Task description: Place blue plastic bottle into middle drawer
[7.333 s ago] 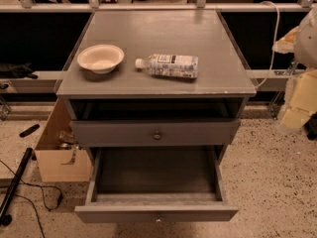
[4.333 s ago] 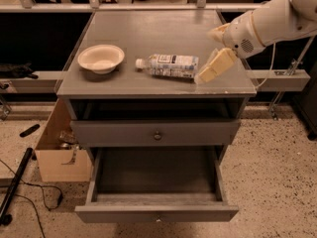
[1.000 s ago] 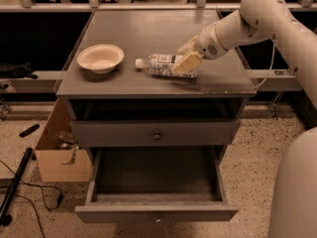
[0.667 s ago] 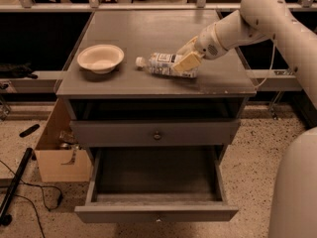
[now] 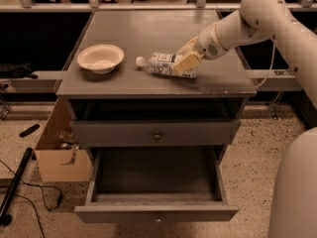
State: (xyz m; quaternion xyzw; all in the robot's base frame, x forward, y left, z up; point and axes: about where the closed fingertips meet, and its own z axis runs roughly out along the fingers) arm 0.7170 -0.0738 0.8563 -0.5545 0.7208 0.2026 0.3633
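The white robot arm (image 5: 262,19) reaches in from the upper right, its forearm slanting down and leftward. Its cream two-finger hand (image 5: 184,57) sits low over the right half of the grey tabletop (image 5: 148,31).

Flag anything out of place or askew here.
The blue plastic bottle lies on its side on the cabinet top, with the gripper at its base end. The middle drawer stands pulled wide open. Nothing looks spilled or damaged.
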